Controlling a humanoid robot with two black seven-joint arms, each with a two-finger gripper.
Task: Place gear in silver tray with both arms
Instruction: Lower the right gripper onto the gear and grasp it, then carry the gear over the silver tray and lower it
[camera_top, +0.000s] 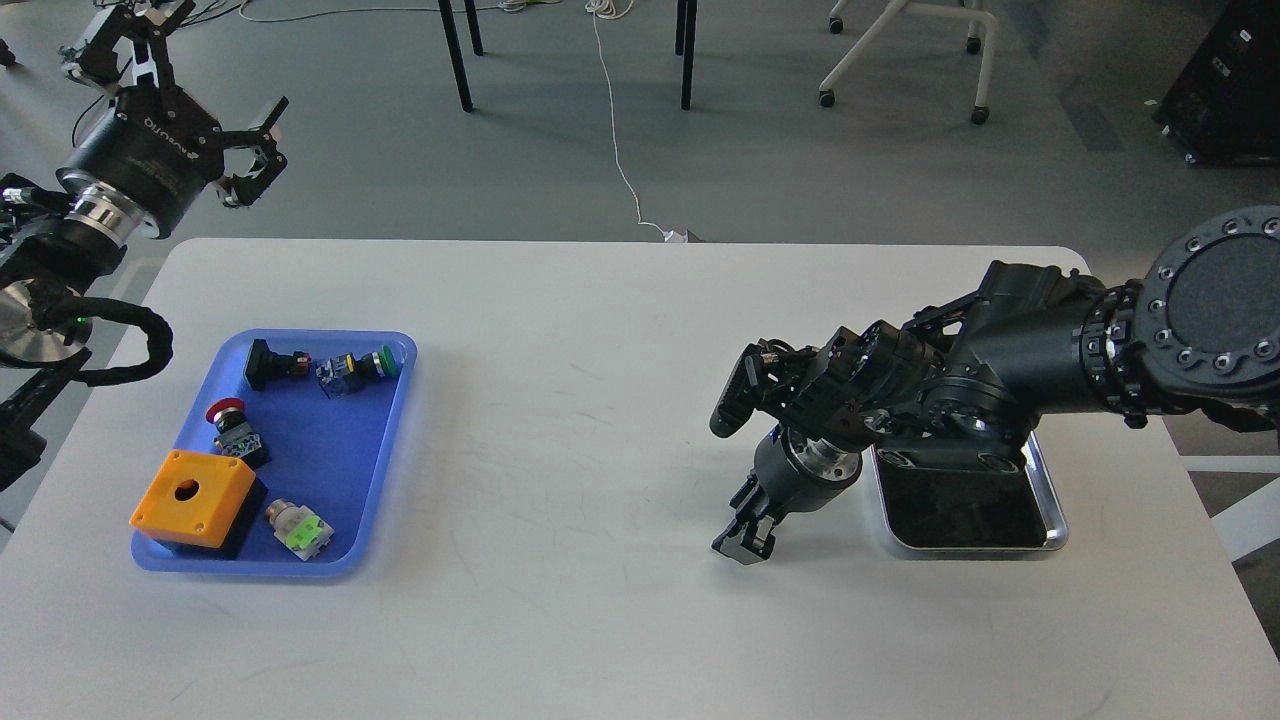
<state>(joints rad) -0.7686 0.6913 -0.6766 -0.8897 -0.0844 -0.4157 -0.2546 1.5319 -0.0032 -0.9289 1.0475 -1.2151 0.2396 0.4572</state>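
The silver tray lies at the right of the white table, its far half covered by my right arm. My right gripper points down at the table just left of the tray, its tip at or just above the surface. Its dark fingers cannot be told apart. The small black gear is hidden; no gear shows on the table or in the visible part of the tray. My left gripper hangs in the air beyond the table's far left corner, open and empty.
A blue plastic tray at the left holds an orange box and several push-button switches. Chair and table legs stand on the floor behind the table.
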